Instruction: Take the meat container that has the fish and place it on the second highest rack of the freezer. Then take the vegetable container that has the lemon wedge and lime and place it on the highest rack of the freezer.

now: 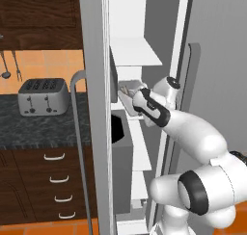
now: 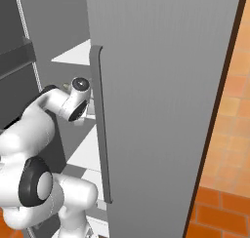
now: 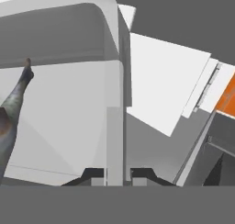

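Observation:
My gripper [image 3: 115, 175] is shut on the side wall of the white meat container [image 3: 69, 103], and that thin wall stands upright between the two fingertips. The fish [image 3: 11, 113] lies inside the container at the left, tail pointing up. In the left base view the gripper [image 1: 132, 98] holds the container [image 1: 126, 87] inside the open freezer. It is just under the broad white shelf [image 1: 137, 53] and close above the shelf below that. Whether it rests on that lower shelf I cannot tell. The vegetable container is out of view.
The closed fridge door [image 2: 161, 86] with its long handle [image 2: 100, 125] stands close on the arm's right. The freezer's open grey door walls the left. Beyond it, a toaster [image 1: 42, 96] sits on the dark counter [image 1: 29, 128] over drawers.

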Tool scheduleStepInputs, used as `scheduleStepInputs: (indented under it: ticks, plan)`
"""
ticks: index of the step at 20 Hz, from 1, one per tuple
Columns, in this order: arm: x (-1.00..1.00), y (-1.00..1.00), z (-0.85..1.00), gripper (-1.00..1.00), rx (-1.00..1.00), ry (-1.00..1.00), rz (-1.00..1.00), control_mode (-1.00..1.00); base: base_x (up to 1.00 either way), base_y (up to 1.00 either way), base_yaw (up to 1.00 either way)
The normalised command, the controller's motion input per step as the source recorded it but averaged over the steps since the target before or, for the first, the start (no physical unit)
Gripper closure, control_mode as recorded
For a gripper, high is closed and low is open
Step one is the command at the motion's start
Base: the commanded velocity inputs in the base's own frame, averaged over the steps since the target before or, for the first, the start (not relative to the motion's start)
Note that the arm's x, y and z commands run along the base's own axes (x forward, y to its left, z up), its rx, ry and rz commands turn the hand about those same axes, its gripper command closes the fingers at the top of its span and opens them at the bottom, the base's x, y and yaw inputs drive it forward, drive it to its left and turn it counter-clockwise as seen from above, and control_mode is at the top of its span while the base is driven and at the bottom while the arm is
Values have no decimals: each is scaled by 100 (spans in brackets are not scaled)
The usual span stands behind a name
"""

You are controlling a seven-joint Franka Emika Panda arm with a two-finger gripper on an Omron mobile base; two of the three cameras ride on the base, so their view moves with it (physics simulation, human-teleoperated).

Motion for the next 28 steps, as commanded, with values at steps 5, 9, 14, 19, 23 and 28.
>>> scheduleStepInputs:
  ticks: [5, 9, 14, 19, 23, 28]
  plan:
    - [45, 12, -25, 100, 0, 1, 0, -100, 0, 0, 0]
    - [46, 19, -23, 100, 0, 0, -1, -100, 0, 0, 0]
    - [44, 0, -24, 100, 0, 0, -1, -100, 0, 0, 0]
    - [25, 0, -18, -100, 0, 0, -3, -100, 0, 0, 0]
    - [34, 0, -10, -100, 0, 0, -4, -100, 0, 0, 0]
    - [22, 0, 2, -100, 0, -11, -3, -100, 0, 0, 0]
